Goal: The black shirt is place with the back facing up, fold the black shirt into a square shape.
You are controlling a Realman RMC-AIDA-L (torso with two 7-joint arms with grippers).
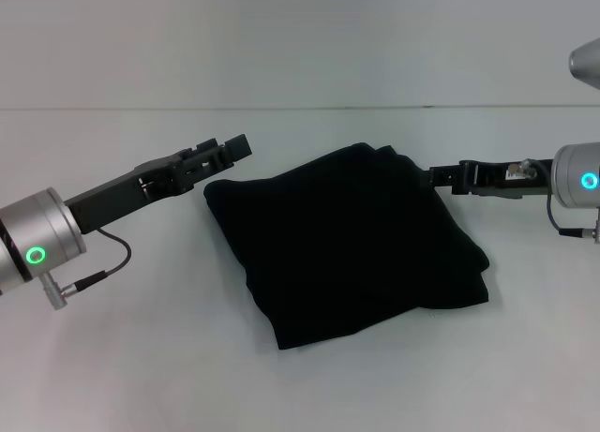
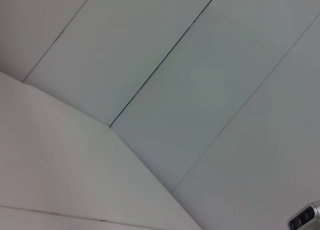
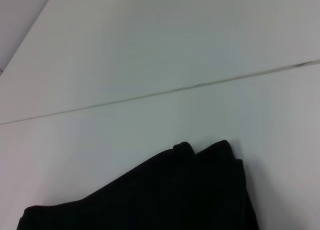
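A black shirt [image 1: 347, 245] lies folded roughly square mid-frame on the white table [image 1: 112, 376], flanked by left end effector [image 1: 230, 153] and right end effector [image 1: 441, 177], grips indiscernible; a snag could unfold it.

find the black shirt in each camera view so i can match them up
Head view: the black shirt lies folded into a rough square mid-table, between the left gripper and the right gripper.
Left wrist view: not in it; only pale surfaces and seams.
Right wrist view: its folded corner fills the lower middle.
Shared landmark: the table's far edge line, behind the shirt.
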